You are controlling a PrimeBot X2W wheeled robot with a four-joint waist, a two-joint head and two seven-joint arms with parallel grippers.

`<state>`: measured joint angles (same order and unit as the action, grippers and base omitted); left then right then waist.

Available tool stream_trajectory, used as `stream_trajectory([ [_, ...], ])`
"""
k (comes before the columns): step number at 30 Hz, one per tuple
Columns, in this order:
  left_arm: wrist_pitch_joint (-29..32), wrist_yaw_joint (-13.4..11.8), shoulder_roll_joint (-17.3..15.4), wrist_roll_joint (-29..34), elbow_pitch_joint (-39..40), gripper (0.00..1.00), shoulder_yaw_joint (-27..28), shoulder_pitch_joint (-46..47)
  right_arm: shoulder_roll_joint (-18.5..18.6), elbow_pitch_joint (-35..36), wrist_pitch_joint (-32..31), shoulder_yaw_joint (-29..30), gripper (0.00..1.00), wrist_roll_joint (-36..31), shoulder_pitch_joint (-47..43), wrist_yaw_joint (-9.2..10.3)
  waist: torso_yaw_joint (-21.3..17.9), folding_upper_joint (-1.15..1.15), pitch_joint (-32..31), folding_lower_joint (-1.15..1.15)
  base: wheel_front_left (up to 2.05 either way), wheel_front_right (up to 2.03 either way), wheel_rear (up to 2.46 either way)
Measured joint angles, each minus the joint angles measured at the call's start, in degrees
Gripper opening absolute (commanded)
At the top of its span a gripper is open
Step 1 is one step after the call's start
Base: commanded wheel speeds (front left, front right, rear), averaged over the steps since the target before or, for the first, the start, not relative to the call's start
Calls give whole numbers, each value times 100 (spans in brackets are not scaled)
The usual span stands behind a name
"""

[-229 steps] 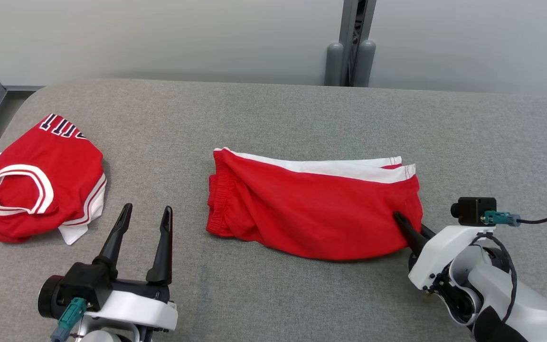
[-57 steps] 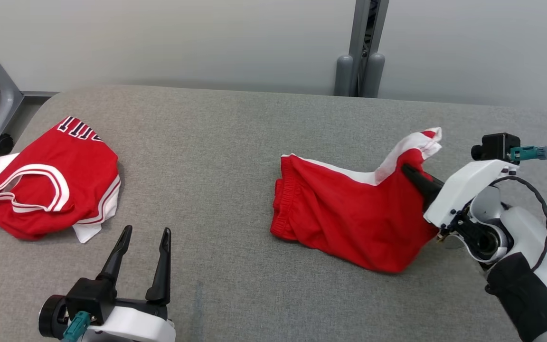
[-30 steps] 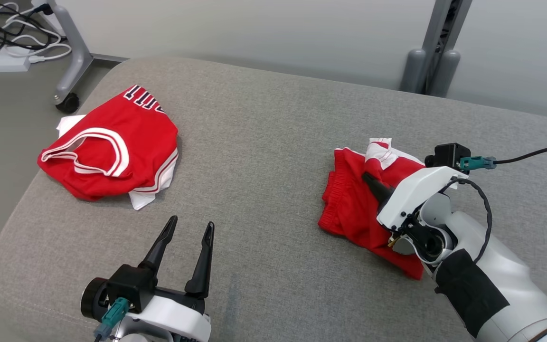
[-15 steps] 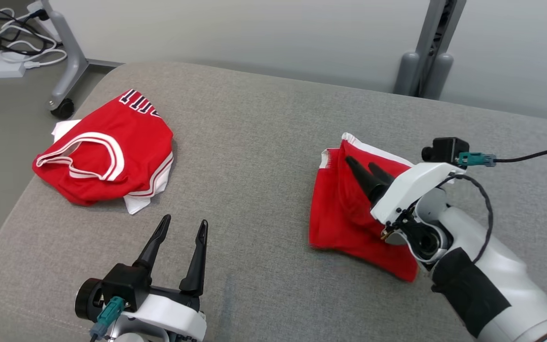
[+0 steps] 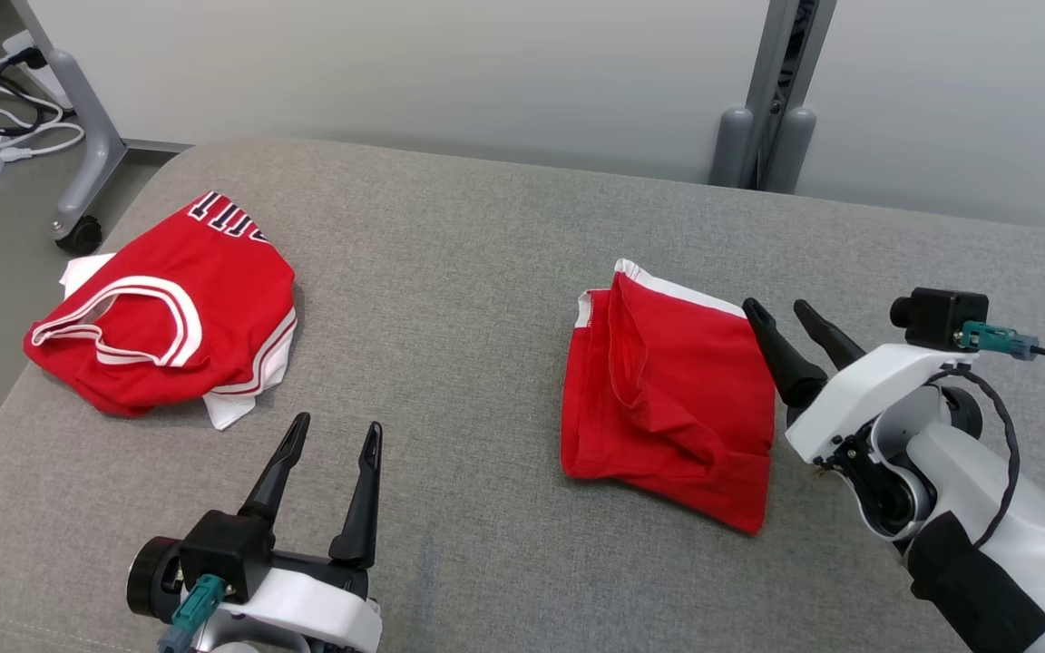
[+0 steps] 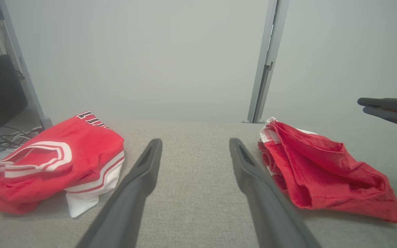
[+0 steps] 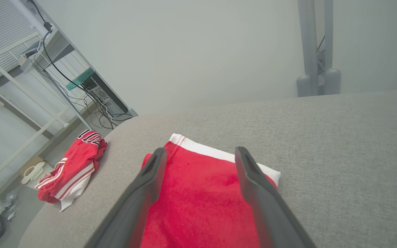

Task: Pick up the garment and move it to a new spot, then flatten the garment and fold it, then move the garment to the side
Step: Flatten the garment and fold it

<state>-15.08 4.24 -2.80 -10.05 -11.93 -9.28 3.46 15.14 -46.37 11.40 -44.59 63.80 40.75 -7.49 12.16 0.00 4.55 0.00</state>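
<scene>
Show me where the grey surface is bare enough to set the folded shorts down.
Widest bare patch: the middle of the grey surface, between the jersey and the red shorts, ahead of the left gripper. The far band along the wall is bare too. Crowded: the left end under the jersey, and the right gripper close beside the shorts.

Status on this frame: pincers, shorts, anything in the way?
Left pincer open, idle. Right pincer open, above folded red shorts, not gripping. Red jersey far left, nothing blocking.
</scene>
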Motion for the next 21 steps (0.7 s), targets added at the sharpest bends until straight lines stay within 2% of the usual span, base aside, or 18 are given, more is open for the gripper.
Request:
stream_trajectory([
  [1,0,0,0,0,3,100,0,-2,11,-47,34,-33,48,-48,-1,0,-6,0,4,0,0,0,0],
  [2,0,0,0,0,3,100,0,-2,11,-47,34,-33,32,-48,-1,0,-6,0,4,0,0,0,0],
  [3,0,1,0,0,8,100,-2,-2,13,-93,51,-57,10,-83,-1,0,-9,0,10,0,0,0,0],
  [4,0,4,0,0,11,100,-5,-2,11,-136,85,-103,0,-148,1,0,-8,0,14,0,0,0,0],
  [13,0,24,0,8,18,100,-40,-1,-175,-731,227,-537,0,-714,1,0,103,0,68,0,0,0,0],
  [21,0,30,0,5,14,100,-75,29,-510,-1126,278,-892,0,-866,-34,0,252,0,140,0,0,0,0],
])
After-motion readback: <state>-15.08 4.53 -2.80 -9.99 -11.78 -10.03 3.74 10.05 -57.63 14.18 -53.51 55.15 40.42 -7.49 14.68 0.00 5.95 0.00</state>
